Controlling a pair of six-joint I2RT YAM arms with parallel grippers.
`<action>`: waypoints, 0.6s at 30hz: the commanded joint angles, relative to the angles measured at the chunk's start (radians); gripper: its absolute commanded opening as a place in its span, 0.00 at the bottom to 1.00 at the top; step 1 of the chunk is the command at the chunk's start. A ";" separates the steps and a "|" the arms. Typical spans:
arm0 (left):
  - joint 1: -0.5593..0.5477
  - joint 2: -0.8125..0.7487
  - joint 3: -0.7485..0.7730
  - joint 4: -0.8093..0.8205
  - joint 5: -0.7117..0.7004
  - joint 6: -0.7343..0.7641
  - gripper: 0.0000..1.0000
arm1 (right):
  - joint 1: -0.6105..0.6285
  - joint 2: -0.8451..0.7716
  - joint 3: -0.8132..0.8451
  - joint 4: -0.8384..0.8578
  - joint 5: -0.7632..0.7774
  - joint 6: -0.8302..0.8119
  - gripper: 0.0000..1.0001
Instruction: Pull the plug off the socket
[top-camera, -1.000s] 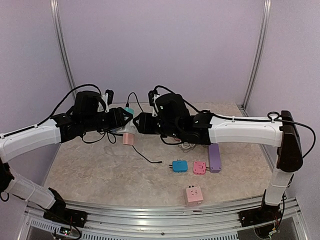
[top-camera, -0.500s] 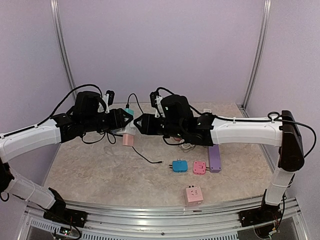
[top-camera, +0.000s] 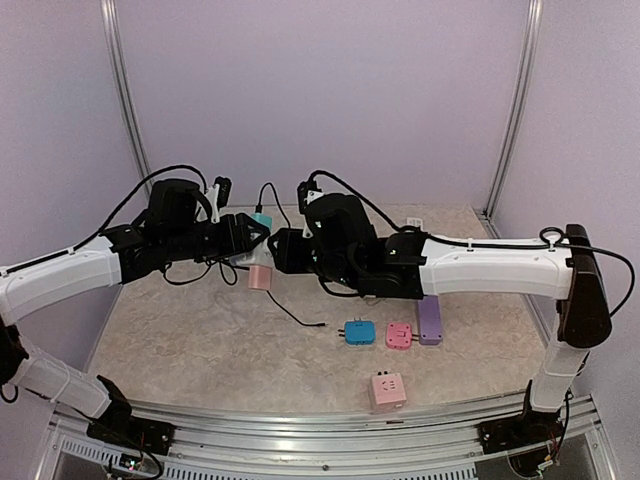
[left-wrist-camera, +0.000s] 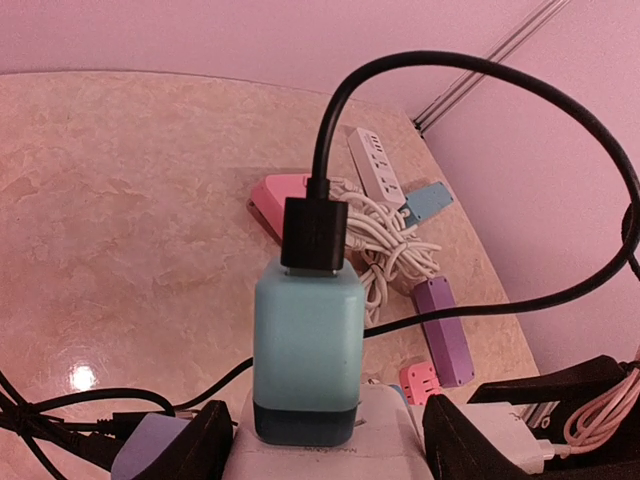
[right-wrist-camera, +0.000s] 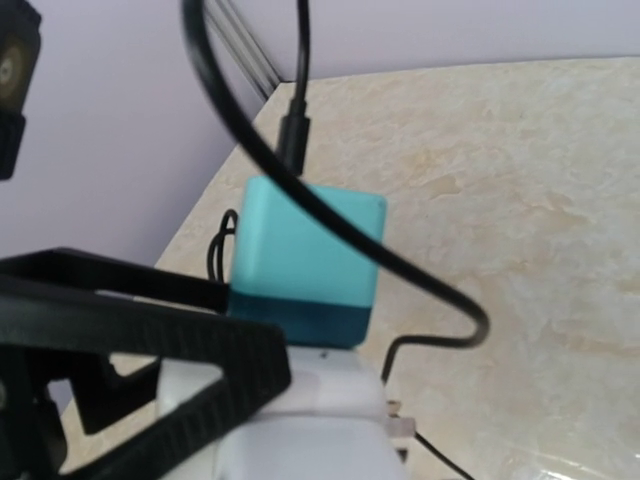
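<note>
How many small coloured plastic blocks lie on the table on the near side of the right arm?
4: a blue block beside a pink block, a long purple block right of them, and a pink cube in front of them. Others may be hidden.

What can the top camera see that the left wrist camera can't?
Only the top camera shows the whole left arm and right arm, and the pink cube near the front. Only the left wrist camera shows, close up, that the teal plug sits in the white socket, with a black connector on top. Both show the plug, its black cable and the purple strip.
</note>
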 joint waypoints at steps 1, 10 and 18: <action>-0.017 0.008 0.039 0.019 0.017 0.025 0.29 | 0.002 0.004 0.005 -0.033 0.047 -0.051 0.00; -0.017 -0.008 0.043 0.053 0.077 0.066 0.26 | -0.085 -0.076 -0.185 0.231 -0.261 -0.015 0.00; -0.017 -0.006 0.040 0.067 0.103 0.070 0.26 | -0.100 -0.085 -0.193 0.253 -0.318 -0.022 0.00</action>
